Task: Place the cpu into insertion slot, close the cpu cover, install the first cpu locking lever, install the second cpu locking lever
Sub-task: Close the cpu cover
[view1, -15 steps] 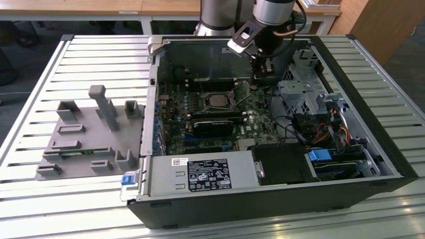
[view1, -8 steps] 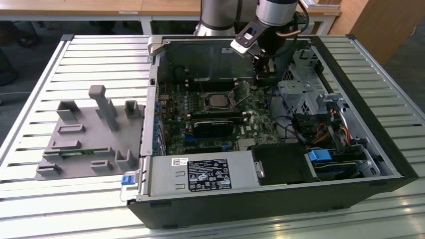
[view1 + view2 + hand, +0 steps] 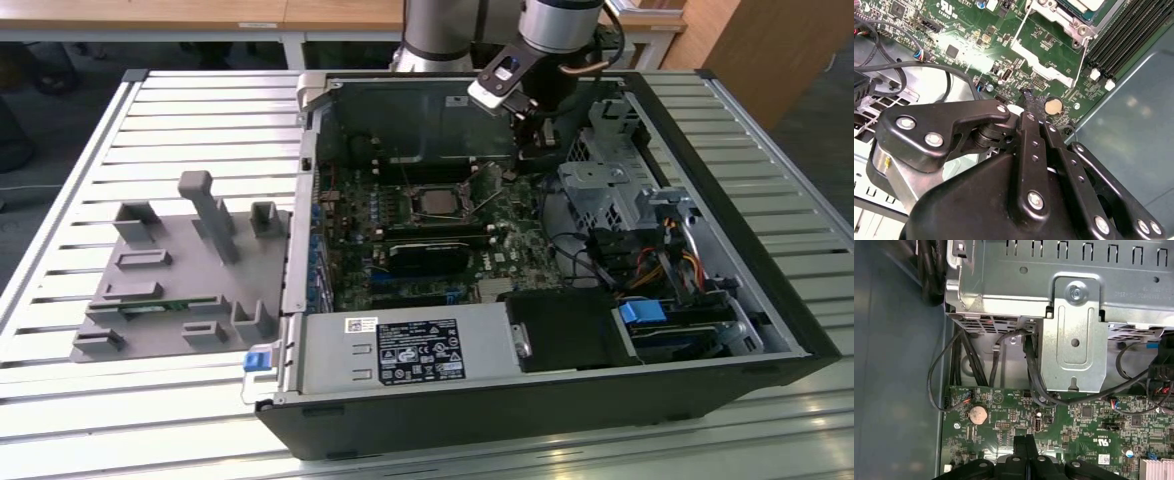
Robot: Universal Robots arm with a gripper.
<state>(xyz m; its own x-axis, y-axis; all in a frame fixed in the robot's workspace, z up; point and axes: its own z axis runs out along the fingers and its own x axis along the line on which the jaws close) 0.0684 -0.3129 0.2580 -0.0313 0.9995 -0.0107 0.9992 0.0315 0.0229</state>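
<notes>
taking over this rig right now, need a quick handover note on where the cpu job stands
The gripper is shut with nothing seen in it. It hangs over the board near the coin cell, off to the side of the socket.
The cpu lies in the insertion slot.
The cpu cover looks tilted up toward the gripper, not flat over the chip, though I cannot be certain.
The locking levers are thin wires that seem raised, not latched.
Done: cpu placed.
Left, as it looks: the cover and both levers.
</notes>
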